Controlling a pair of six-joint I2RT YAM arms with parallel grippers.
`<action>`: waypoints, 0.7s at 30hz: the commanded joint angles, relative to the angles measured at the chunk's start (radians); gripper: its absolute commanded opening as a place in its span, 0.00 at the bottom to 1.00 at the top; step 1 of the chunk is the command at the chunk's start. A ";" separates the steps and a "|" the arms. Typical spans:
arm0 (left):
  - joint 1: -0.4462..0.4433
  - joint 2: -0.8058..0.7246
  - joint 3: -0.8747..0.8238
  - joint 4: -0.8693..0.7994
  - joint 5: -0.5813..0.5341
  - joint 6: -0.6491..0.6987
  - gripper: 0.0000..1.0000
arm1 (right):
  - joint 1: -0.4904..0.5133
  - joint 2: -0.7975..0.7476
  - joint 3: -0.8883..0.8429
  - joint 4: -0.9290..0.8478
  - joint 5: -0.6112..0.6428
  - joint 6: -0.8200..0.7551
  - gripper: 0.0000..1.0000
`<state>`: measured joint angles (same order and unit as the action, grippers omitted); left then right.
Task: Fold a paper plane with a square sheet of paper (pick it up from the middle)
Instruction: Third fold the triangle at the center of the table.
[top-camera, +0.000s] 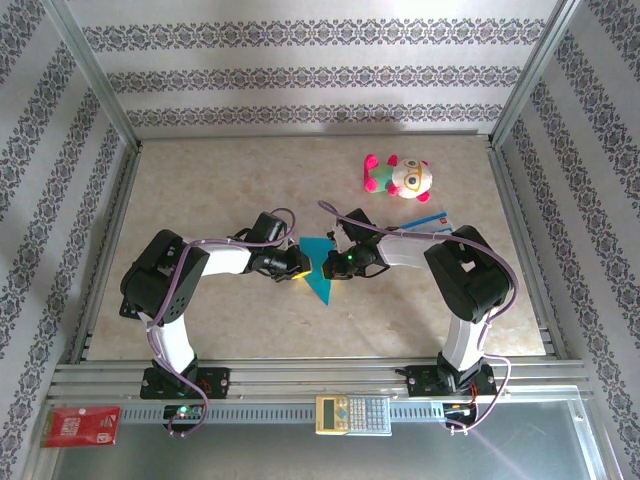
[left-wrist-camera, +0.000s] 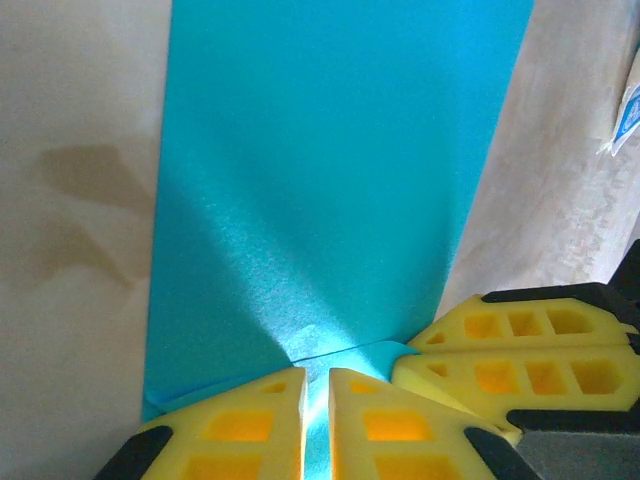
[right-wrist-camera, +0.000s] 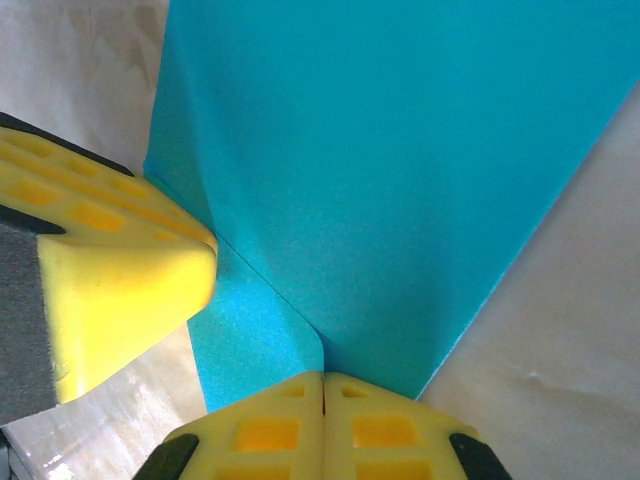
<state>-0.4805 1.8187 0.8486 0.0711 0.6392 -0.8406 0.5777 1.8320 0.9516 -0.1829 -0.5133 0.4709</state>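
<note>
Two grips at the middle of the bench (top-camera: 200, 200): pinches the folded teal sheet of paper (top-camera: 320, 272) between left fingers (left-wrist-camera: 240, 425), closing on its crease, and right fingers (right-wrist-camera: 268, 432), closed tight alongside.

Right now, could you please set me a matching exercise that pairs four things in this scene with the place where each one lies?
Things:
1. teal paper
2. plush toy
3. calculator
4. red packet

Places:
A. near metal ledge, left corner
B. far right part of the table
C. middle of the table
D. near metal ledge, centre

Pairs: 1-C; 2-B; 3-D; 4-A
</note>
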 joint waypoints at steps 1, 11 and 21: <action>0.014 0.019 -0.043 -0.038 -0.033 0.018 0.14 | 0.001 0.064 -0.016 -0.096 0.075 -0.025 0.03; 0.014 0.032 -0.080 -0.092 -0.068 0.063 0.00 | -0.028 0.019 0.057 -0.168 0.066 -0.061 0.12; 0.014 0.042 -0.076 -0.146 -0.082 0.102 0.00 | -0.088 -0.123 0.081 -0.239 0.051 -0.093 0.21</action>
<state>-0.4755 1.8149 0.8204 0.1036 0.6392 -0.7822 0.5049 1.7893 1.0210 -0.3771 -0.4767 0.4072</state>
